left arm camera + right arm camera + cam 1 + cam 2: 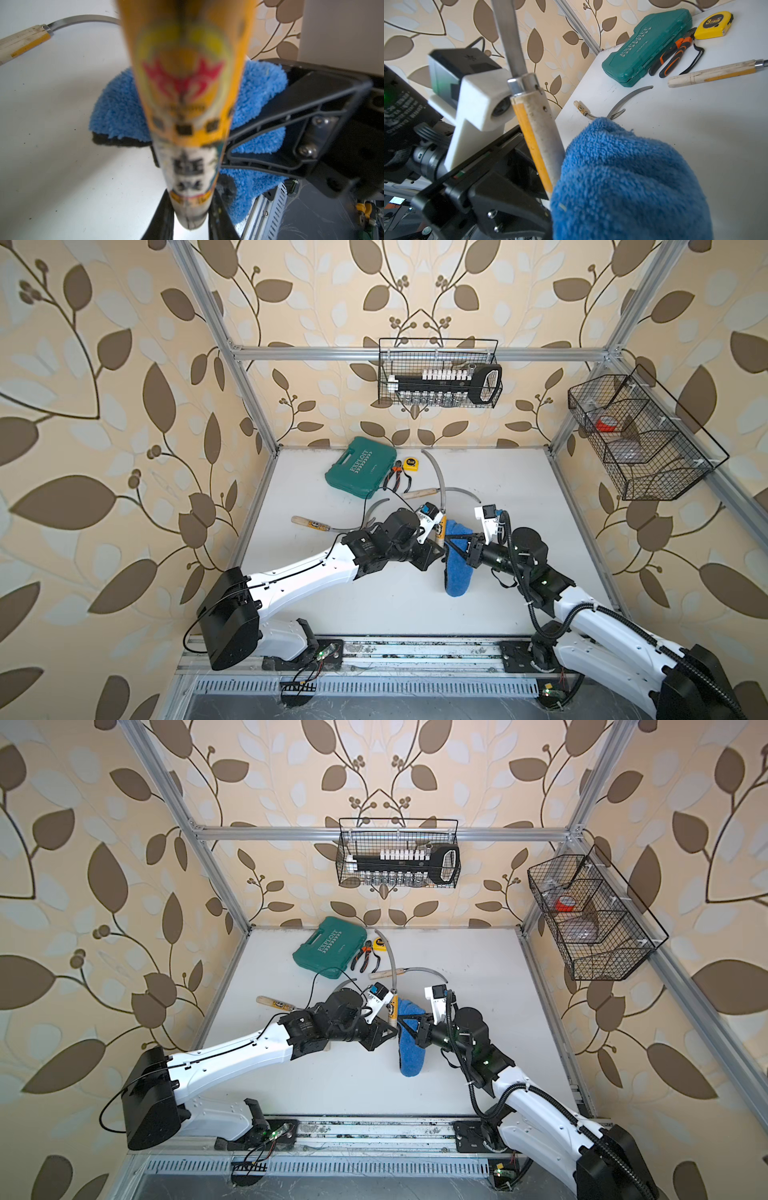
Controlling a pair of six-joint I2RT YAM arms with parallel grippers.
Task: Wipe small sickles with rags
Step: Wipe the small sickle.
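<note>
Closest up, the pale round wooden handle of a curved grey-bladed sickle (pixel 187 104) is clamped in my left gripper (pixel 437 548), mid-frame in both top views, blade pointing toward the upper edge. Touching its right side, the fluffy blue microfibre rag (pixel 457 576) hangs pinched in my right gripper (pixel 449 542). I'd wipe along that axis.

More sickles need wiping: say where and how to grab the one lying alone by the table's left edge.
Best grip the pale wooden handle near its middle, not the thin curved blade. It lies flat with bare table on both sides, so come straight down from above, closing across its width.
</note>
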